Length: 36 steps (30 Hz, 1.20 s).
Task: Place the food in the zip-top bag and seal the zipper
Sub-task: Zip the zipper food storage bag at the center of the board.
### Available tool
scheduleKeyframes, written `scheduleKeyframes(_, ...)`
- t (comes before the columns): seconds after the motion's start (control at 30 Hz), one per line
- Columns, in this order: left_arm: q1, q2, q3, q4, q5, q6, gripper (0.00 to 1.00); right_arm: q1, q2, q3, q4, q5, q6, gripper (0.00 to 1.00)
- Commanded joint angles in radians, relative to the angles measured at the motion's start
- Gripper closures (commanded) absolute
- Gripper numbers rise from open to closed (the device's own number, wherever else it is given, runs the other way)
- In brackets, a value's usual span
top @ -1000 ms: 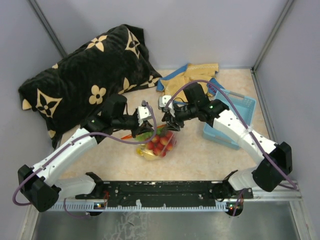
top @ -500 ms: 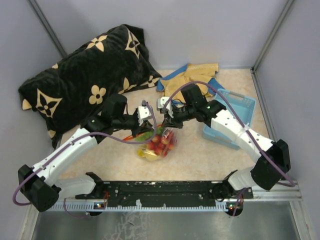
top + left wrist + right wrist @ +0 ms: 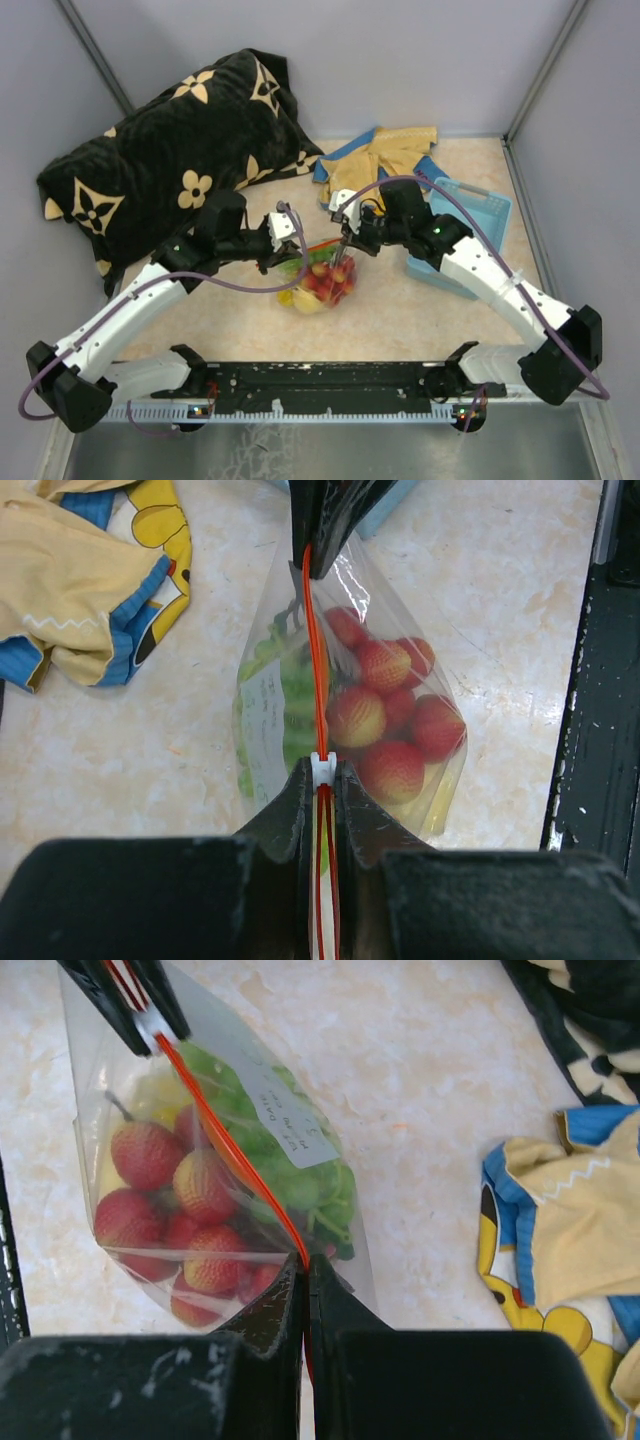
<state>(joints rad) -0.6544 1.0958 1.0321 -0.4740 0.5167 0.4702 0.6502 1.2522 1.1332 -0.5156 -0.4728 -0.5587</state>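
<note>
In the middle of the table, the bag hangs between our two grippers with the fruit already inside. We cannot tell whether its bottom touches the surface. Our left gripper is pinched tight on the zipper at its white tip, and our right gripper is clamped flat on the strip's other end. To seal well, we judge the right should anchor while the left runs along a taut, straight strip. Farther off lie the cloth and the basket.

The right gripper clamps the zipper of the bag.
</note>
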Motion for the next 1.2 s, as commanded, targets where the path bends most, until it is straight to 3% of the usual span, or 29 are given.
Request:
scheduleKeyframes(0.0,0.001,-0.041,0.008,-0.046,-0.035,0.01,1.0,-0.044,-0.067,-0.013,0.055,0.156,0.047,1.0)
scheduleKeyframes(0.73,0.002,-0.129,-0.002,-0.154,-0.158,-0.021,1.0,-0.115,-0.139,-0.068,0.143,0.335,0.153,1.0)
scheduleKeyframes(1.17,0.002,-0.159,-0.049,-0.07,-0.29,-0.133,0.98,-0.119,-0.091,-0.053,0.201,0.263,0.175,1.0)
